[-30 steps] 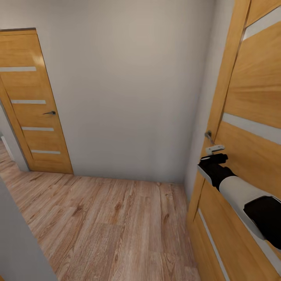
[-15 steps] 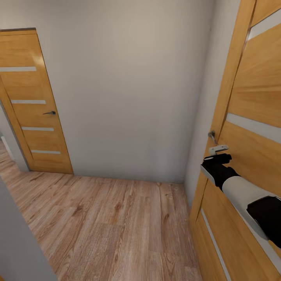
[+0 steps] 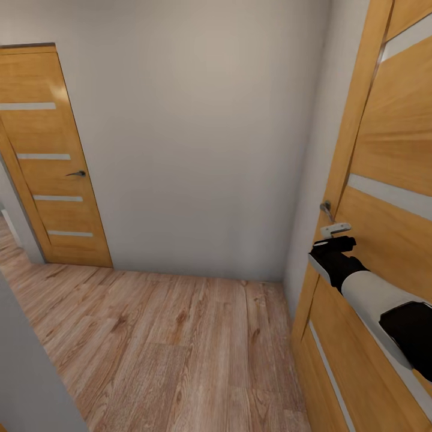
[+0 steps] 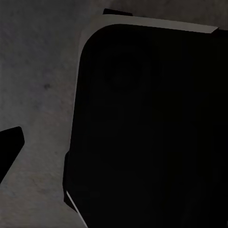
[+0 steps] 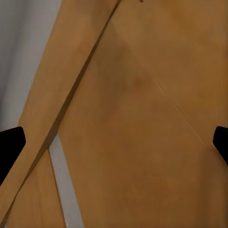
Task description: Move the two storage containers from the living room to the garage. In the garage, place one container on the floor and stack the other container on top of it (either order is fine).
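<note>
While the right gripper (image 3: 333, 235) hovers just below the lever handle (image 3: 326, 209) of the near wooden door (image 3: 384, 228), fingers spread (grasping nothing), the left gripper's state cannot be told. Unseen here, the storage containers likely handle light, stiff; grip their rims.

Two wooden doors: one far left (image 3: 51, 162), one right (image 3: 384, 180); two door handles.

right door (image 3: 384, 150) cut off by the frame edge; left tool (image 4: 9, 147) mostly out of frame
</note>
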{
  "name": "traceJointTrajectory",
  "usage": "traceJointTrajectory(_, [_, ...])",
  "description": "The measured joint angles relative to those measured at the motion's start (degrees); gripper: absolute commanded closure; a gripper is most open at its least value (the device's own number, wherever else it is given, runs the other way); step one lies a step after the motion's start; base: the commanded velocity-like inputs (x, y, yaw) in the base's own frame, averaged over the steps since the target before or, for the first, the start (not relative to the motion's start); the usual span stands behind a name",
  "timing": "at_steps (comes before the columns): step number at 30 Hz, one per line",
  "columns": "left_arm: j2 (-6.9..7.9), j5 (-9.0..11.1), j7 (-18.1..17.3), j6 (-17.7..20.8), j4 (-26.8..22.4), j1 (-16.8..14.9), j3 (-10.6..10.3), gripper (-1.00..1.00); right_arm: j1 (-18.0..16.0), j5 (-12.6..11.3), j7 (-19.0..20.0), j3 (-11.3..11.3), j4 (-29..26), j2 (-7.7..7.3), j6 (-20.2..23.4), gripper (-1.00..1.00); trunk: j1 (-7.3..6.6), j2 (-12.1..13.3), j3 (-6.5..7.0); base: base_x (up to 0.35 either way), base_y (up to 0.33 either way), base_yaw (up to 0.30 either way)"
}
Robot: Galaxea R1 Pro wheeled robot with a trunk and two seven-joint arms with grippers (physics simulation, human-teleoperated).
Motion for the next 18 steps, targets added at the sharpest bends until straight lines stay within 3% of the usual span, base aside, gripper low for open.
traceJointTrajectory(8, [-0.06, 0.00, 0.02, 0.00, -0.04, 0.00, 0.00, -1.00, 0.00, -0.13, -0.01, 0.20, -0.13, -0.06, 0.28, -1.00, 0.00, 0.01, 0.00, 0.000, 0.000, 0.000])
traceJointTrajectory(14, [-0.06, 0.00, 0.03, 0.00, -0.09, 0.00, 0.01, -1.00, 0.01, 0.64, -3.91, -0.08, -0.07, 9.52, 1.28, -1.00, 0.00, 0.00, 0.00, 0.000, 0.000, 0.000])
traceJointTrajectory(18, [-0.06, 0.00, 0.00, 0.00, -0.09, 0.00, 0.01, -1.00, 0.02, 0.60, -4.92, -0.10, -0.13, 14.61, 2.06, -1.00, 0.00, 0.00, 0.00, 0.000, 0.000, 0.000])
